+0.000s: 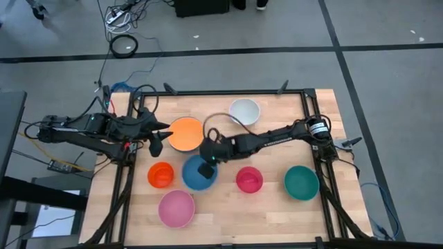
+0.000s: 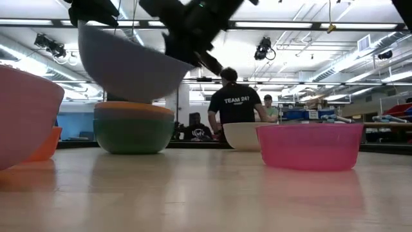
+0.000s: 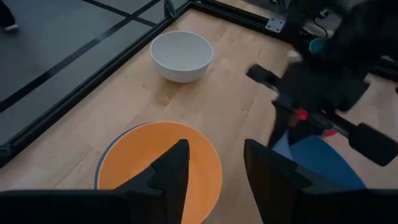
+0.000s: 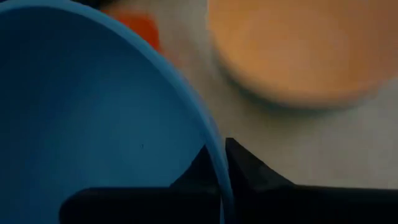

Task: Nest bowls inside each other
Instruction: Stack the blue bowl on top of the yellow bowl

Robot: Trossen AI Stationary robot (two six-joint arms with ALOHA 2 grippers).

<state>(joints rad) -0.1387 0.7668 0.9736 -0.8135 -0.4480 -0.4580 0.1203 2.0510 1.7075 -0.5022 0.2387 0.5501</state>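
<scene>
My right gripper [image 1: 206,163] is shut on a blue bowl [image 1: 198,176] at the table's middle; the low view shows that bowl [image 2: 129,64] raised and tilted. Just beyond it, an orange bowl [image 1: 185,133] sits nested in a sage green bowl [image 2: 134,138]. My left gripper [image 3: 214,174] hovers open above the orange bowl's [image 3: 158,165] left side, touching nothing. A white bowl [image 1: 243,111] stands at the far edge. Nearer, a small orange-red bowl [image 1: 160,175], a pink bowl [image 1: 176,208], a magenta-red bowl [image 1: 249,179] and a teal bowl [image 1: 302,182] rest on their bases. My right gripper pinches the blue bowl's rim [image 4: 211,134] on the side toward the orange bowl, one finger [image 4: 198,167] inside the bowl and the other [image 4: 247,167] outside. The fingers slant down from the table's right. The bowl hangs tilted, lifted clear of the table.
A black frame [image 1: 304,93] borders the wooden table. The right arm [image 3: 323,74] reaches across the middle, close to my left gripper. Bare wood [image 1: 277,138] lies between the white and teal bowls. A person [image 2: 233,103] stands in the room beyond the table.
</scene>
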